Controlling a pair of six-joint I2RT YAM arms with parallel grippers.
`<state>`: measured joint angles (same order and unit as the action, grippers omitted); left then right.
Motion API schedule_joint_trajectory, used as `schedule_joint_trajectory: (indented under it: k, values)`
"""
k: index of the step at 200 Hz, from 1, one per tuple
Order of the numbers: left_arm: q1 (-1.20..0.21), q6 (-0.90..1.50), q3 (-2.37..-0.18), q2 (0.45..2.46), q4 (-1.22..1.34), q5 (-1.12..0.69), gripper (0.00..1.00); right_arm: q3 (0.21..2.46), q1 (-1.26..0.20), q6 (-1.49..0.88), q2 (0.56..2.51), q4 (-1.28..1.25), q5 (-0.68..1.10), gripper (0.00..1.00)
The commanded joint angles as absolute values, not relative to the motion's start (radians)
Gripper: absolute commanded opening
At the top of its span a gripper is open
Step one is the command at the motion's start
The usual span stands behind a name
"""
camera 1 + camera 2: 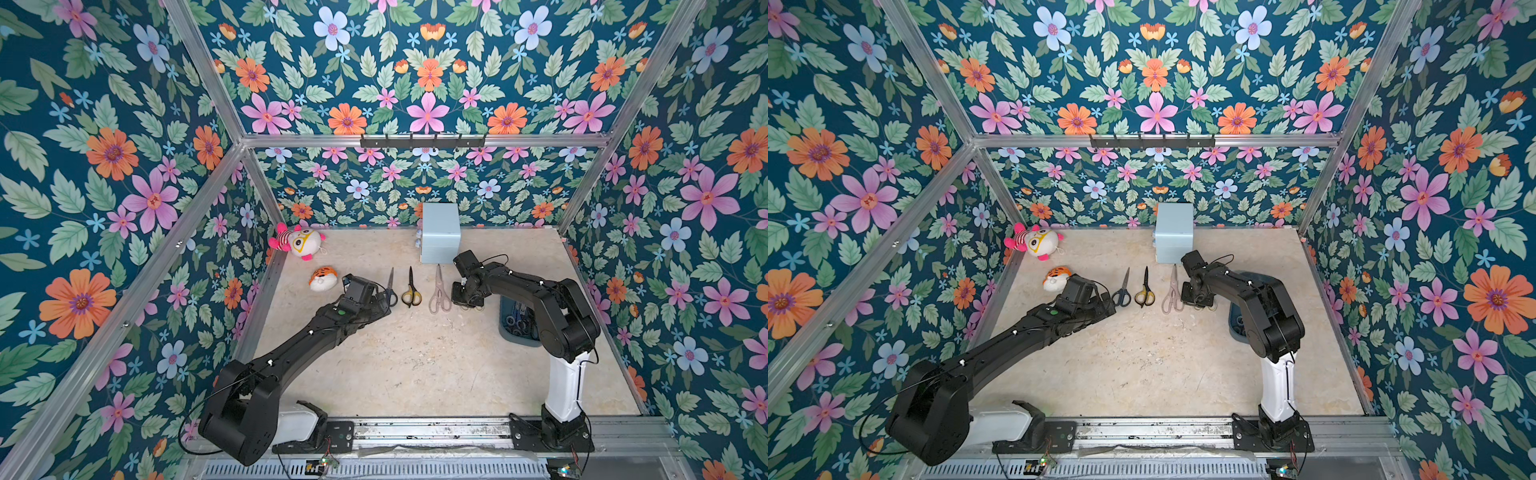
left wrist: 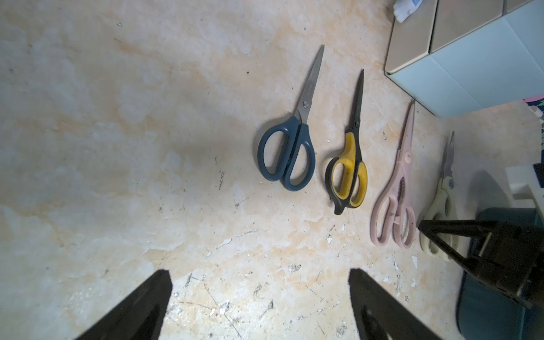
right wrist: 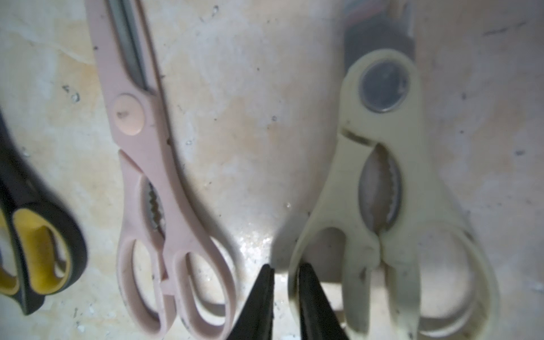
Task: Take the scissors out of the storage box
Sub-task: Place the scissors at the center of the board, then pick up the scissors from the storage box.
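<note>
Cream shears (image 3: 379, 188) lie with handle rim between right pincer (image 3: 287, 268) tips (loosely).

Table (image 1: 415, 365): a scuffed beige marbled top is being shown from above.
Middle row: dark blue scissors (image 2: 300, 129), yellow-and-black scissors (image 2: 351, 164), pink shears (image 2: 401, 176) and cream shears (image 3: 418, 153) are being shown lying flat, side by side, apart.
Back edge: a pale blue box (image 1: 440, 232) is being shown standing.
Right side: the storage box (image 1: 509, 337) is being shown resting.
Back left: a pink-and-white plush toy (image 1: 300, 242) and an orange plush toy (image 1: 323, 279) are being shown lying.
</note>
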<state>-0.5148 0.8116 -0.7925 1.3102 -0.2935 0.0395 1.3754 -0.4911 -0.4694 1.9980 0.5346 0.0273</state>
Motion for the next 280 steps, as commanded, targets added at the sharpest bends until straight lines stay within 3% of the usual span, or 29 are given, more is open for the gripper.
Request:
schedule_joint_trajectory:
  k: [1,52,102,189,280]
  values:
    - [-0.514,0.816,-0.799,1.308,-0.313,0.056,0.98,1.409,-0.492,-0.473,1.99,0.564,0.032,0.26]
    - [-0.514,0.766,-0.856,1.338,-0.331,0.019,0.98,1.486,-0.491,-0.462,1.905,0.654,-0.001,0.3]
    - [-0.515,0.7,-0.929,1.421,-0.309,-0.063,0.97,1.403,-0.451,-0.447,1.726,0.713,-0.012,0.3]
    - [-0.524,0.67,-1.047,1.582,-0.242,-0.166,0.97,1.074,-0.136,-0.36,1.435,0.733,0.001,0.31]
    - [-0.547,0.678,-1.069,1.632,-0.225,-0.189,0.97,1.0,0.076,-0.32,1.499,0.65,-0.015,0.3]
